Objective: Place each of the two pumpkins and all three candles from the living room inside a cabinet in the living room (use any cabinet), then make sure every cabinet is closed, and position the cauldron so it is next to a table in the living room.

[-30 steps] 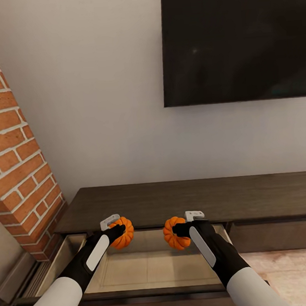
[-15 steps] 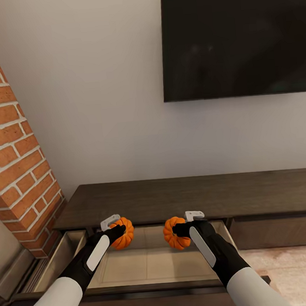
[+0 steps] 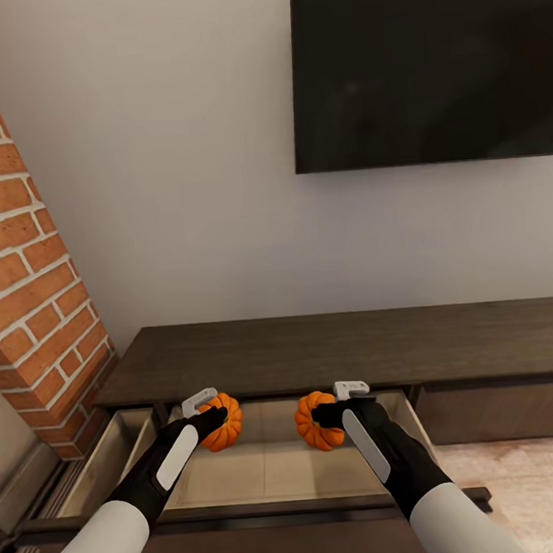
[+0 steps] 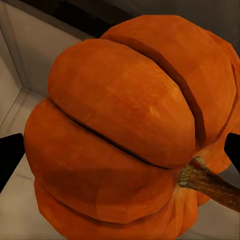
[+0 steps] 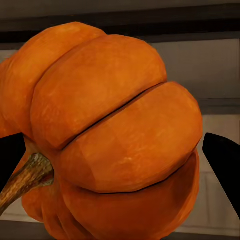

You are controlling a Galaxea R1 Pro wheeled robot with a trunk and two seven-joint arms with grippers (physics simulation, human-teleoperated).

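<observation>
Both grippers' fingers (image 3: 206,415) are clamped on unlabelled pumpkins (image 3: 224,420) above the cabinet (image 3: 316,352) drawer.

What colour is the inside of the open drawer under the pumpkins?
Pale tan, against the dark-brown cabinet; the drawer floor shows best in the head view.

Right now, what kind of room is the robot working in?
Most likely a living room: a wall-mounted television hangs above a long, low dark-wood TV cabinet, whose drawer stands open, and a brick column, perhaps a chimney breast, rises beside it.
</observation>
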